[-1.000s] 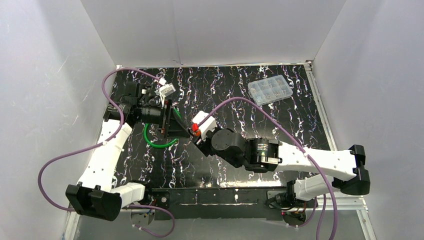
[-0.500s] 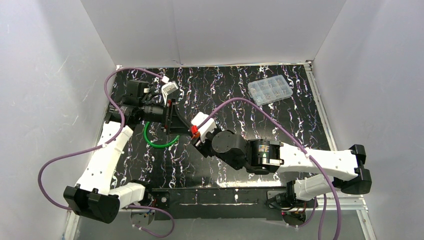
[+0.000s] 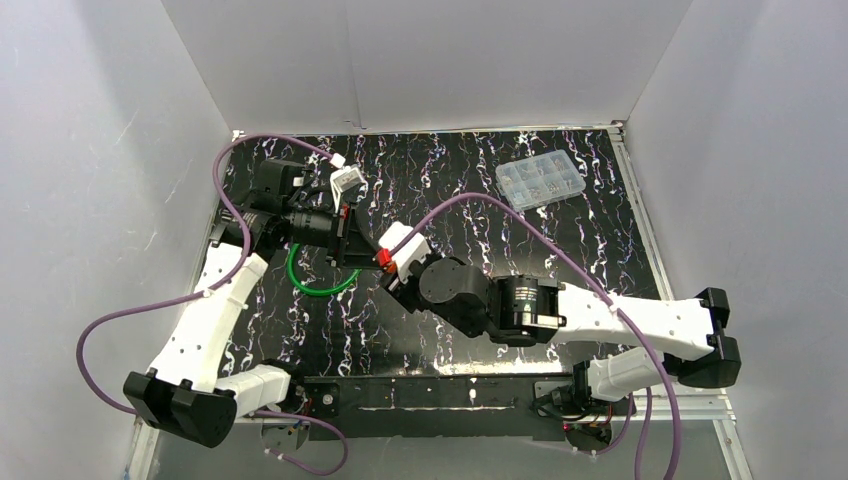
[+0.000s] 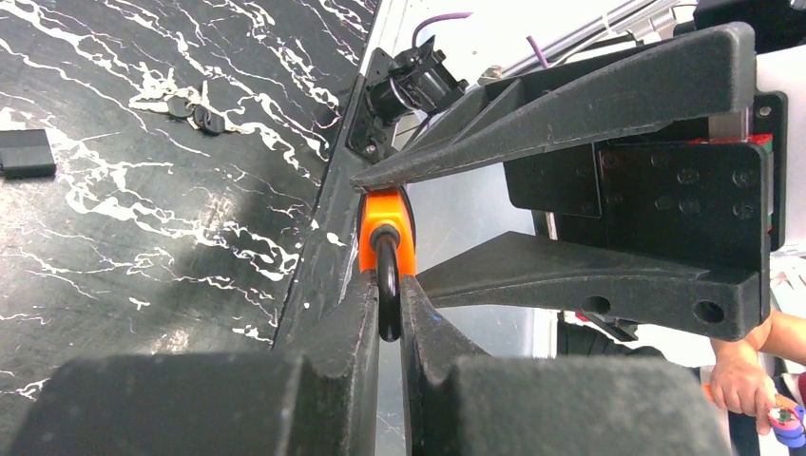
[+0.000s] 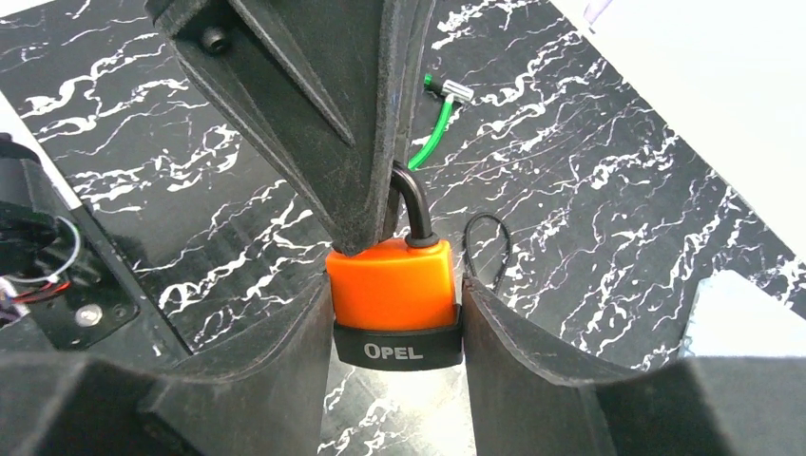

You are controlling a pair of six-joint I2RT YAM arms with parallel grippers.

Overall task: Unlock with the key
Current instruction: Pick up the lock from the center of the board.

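White walls box in a black, white-veined tabletop point(image 3: 480, 200). Nearest, the right end effector point(image 5: 396, 318) stands partly open, its jaws clamping the sides of an orange padlock point(image 5: 388, 271) with a black OPEL band. Just beyond, the left end effector point(image 4: 388, 313) is pinched tight on the black metal shackle point(image 5: 415, 204). A green cable loop point(image 3: 318, 288) lies beside them, and a clear plastic compartment box point(image 3: 540, 182) sits far right.

The top view looks down from above the left pincer point(image 3: 358, 244) and right pincer point(image 3: 392, 268). Wrist views sit close behind each, facing forward, sharing the padlock point(image 5: 394, 285).
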